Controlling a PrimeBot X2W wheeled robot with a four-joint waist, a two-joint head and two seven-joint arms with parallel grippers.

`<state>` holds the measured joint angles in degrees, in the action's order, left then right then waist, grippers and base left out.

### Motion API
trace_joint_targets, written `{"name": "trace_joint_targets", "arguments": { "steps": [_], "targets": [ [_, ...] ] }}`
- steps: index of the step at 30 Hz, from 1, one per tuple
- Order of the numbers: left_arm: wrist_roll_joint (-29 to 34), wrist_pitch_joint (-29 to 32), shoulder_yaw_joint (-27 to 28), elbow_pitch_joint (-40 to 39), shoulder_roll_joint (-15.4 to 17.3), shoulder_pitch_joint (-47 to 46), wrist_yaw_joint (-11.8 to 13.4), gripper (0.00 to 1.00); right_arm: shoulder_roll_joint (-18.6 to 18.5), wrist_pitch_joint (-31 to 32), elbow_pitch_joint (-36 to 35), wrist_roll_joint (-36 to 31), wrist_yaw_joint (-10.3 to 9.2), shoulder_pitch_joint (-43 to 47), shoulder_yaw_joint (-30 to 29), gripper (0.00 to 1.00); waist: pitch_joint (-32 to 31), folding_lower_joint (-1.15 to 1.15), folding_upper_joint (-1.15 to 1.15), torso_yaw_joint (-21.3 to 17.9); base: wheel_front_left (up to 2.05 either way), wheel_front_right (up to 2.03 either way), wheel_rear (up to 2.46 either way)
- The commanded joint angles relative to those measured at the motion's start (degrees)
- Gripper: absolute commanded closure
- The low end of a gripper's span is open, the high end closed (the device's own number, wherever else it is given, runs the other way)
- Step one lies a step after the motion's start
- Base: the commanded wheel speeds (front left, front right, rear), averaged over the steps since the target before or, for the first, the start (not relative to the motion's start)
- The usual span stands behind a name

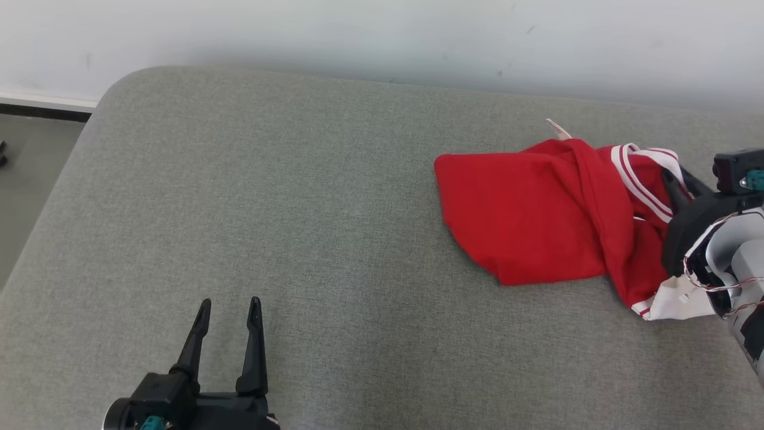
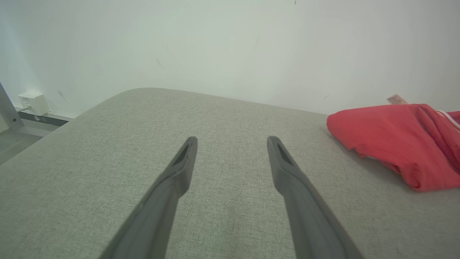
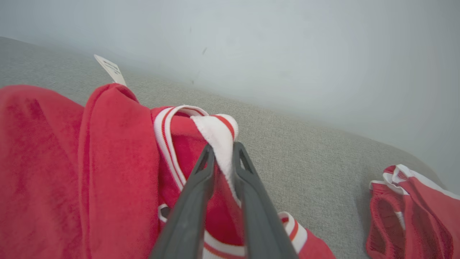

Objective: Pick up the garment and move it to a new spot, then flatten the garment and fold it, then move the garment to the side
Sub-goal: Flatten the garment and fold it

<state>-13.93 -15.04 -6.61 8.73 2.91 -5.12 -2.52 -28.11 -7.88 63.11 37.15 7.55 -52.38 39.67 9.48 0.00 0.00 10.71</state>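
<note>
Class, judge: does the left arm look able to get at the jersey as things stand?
Probably yes: bare cushion lies between the open left gripper and the jersey, though the jersey sits well off to its right.

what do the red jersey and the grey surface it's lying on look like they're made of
Red jersey: soft matte knit, likely polyester; it slumps in loose folds without shine. Its striped trim: a thicker-looking band. Grey surface: woven upholstery, matte, with a fine heathered weave.
</note>
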Motion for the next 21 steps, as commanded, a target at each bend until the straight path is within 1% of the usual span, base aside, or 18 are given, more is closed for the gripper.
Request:
{"name": "trace_joint_targets", "arguments": {
  "steps": [1,7,9,12,16,20,21],
  "targets": [
    [-0.18,-0.2,0.38,0.12,-0.02,0.38,-0.05,0.0,0.12,-1.15,0.85,-0.35,-0.15,0.18,-0.37,0.0,-0.19,0.0,0.0,-0.28,0.0,0.0,0.0],
    [0.77,-0.2,1.82,0.47,-0.02,1.47,-0.29,0.0,1.34,-6.05,2.24,-1.37,-0.15,-0.75,-1.69,0.0,-2.26,0.0,0.0,-2.52,0.0,0.0,0.0],
    [1.18,-0.2,2.41,0.42,-0.02,1.72,-0.45,0.0,1.91,-6.73,1.43,-1.47,-0.15,0.3,-1.89,0.0,-3.12,0.0,0.0,-3.59,0.0,0.0,0.0],
    [1.69,-0.2,2.95,0.06,-0.01,1.77,-0.84,0.0,1.7,-7.28,-0.62,-1.4,-0.15,2.25,-2.9,0.0,-4.09,0.0,0.0,-5.17,0.0,0.0,0.0],
    [2.49,-0.2,3.94,-0.45,0.02,2.31,-1.08,0.0,0.21,-7.29,-7.88,-2.77,-0.15,6.23,-7.72,0.0,-4.78,0.0,0.0,-7.31,0.0,0.0,0.0],
    [3.13,-0.2,4.55,-0.92,0.01,2.38,-1.34,0.0,0.12,-7.22,-17.25,-6.47,-0.15,13.64,-15.48,0.0,-4.8,0.0,0.0,-9.27,0.0,0.0,0.0],
    [3.13,-0.2,4.55,-0.92,0.01,2.38,-1.34,0.0,0.12,-7.22,-17.25,-6.47,-0.15,13.64,-15.48,0.0,-4.8,0.0,0.0,-9.27,0.0,0.0,0.0]
  ]
}}
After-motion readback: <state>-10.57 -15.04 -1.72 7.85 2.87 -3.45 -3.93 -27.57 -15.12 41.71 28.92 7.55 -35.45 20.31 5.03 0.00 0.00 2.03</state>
